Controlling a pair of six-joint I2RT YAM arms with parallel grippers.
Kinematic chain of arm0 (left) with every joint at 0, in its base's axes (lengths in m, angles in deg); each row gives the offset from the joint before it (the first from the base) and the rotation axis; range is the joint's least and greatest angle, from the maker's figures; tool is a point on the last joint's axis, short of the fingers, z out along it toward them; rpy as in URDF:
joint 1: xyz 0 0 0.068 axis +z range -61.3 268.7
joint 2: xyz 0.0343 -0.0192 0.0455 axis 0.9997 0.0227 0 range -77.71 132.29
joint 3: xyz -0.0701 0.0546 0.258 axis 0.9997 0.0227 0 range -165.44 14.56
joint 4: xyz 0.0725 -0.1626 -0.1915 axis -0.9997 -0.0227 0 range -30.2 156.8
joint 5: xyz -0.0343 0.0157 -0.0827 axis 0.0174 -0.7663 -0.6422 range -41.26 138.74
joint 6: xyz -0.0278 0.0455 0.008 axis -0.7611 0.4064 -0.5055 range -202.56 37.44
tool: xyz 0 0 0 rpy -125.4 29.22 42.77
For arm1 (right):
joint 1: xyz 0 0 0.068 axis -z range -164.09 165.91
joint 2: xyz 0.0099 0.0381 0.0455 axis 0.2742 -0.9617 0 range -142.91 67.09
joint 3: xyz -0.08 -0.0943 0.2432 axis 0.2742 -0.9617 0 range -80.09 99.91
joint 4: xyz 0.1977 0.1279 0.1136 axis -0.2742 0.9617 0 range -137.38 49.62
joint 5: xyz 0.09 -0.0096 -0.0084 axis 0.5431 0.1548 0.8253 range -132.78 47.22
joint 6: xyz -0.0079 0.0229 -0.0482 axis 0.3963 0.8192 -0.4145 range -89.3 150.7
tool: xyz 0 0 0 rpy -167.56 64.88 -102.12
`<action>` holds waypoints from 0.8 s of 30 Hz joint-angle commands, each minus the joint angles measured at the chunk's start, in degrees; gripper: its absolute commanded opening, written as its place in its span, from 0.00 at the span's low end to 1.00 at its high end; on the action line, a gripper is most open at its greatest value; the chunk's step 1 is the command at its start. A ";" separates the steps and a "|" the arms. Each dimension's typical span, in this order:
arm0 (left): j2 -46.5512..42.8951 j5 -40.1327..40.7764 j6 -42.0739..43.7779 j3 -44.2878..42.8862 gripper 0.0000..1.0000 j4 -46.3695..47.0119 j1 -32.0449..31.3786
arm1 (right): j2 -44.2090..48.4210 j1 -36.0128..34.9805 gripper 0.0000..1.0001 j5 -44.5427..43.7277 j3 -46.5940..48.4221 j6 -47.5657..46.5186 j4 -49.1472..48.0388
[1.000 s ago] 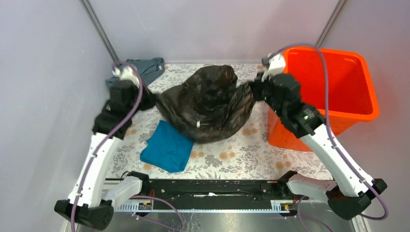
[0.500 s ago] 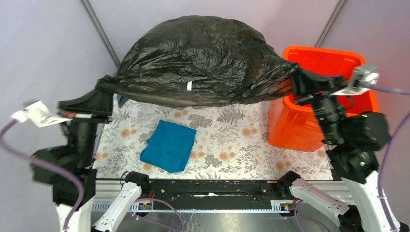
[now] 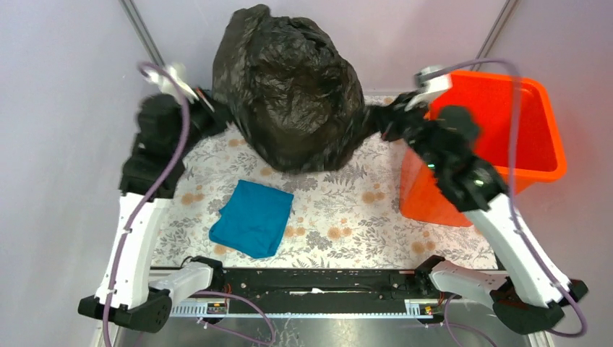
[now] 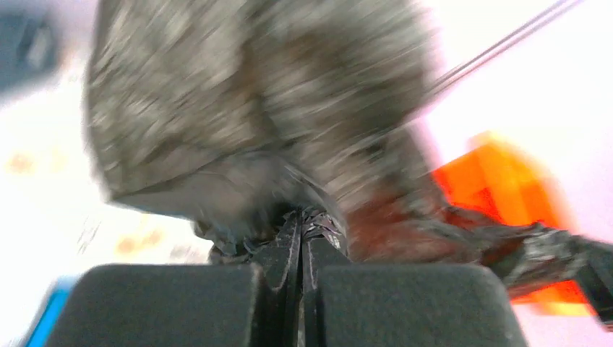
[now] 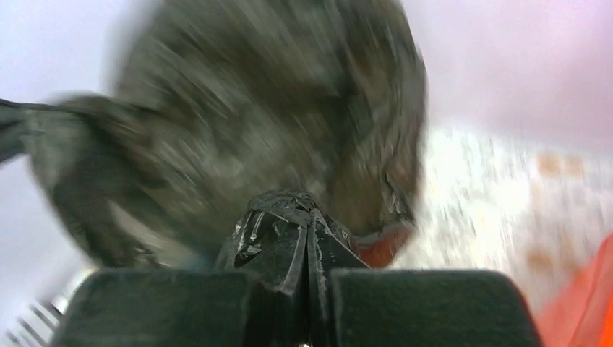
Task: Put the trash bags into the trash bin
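A big black trash bag [image 3: 293, 87] hangs bunched between both arms over the back of the table, left of the bright orange trash bin [image 3: 524, 126]. My left gripper [image 3: 209, 116] is shut on the bag's left edge; in the left wrist view the jaws [image 4: 300, 224] pinch crumpled black plastic, with the blurred bag [image 4: 238, 108] ahead and the bin [image 4: 499, 181] beyond. My right gripper [image 3: 383, 123] is shut on the bag's right edge by the bin's left rim; the right wrist view shows it [image 5: 307, 217] pinching black plastic under the blurred bag [image 5: 253, 116].
A folded blue cloth [image 3: 251, 218] lies on the floral tablecloth [image 3: 347, 210] in front of the bag. Grey walls and metal frame poles [image 3: 148, 45] close in the back and sides. The arm bases sit on a black rail [image 3: 311, 283] at the near edge.
The bag was lifted off the table and stretched wide between the raised arms; now the arms have come back inward and lower, and the bag hangs bunched into a tall lump.
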 commanded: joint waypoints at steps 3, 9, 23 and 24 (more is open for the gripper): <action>-2.80 -9.91 -9.21 -17.12 0.00 21.59 0.20 | 10.91 -0.04 0.00 7.05 6.55 -0.49 -17.15; -12.56 2.12 -13.50 4.36 0.00 10.59 0.20 | 16.00 -0.05 0.00 2.80 -10.64 3.21 -15.16; -21.15 4.50 -7.82 -3.84 0.00 -1.56 0.20 | 19.58 -0.05 0.00 3.50 -6.42 2.09 -5.58; -20.40 3.94 -7.02 -4.87 0.00 -1.54 0.20 | 19.98 -0.04 0.00 3.05 -6.24 1.69 -5.03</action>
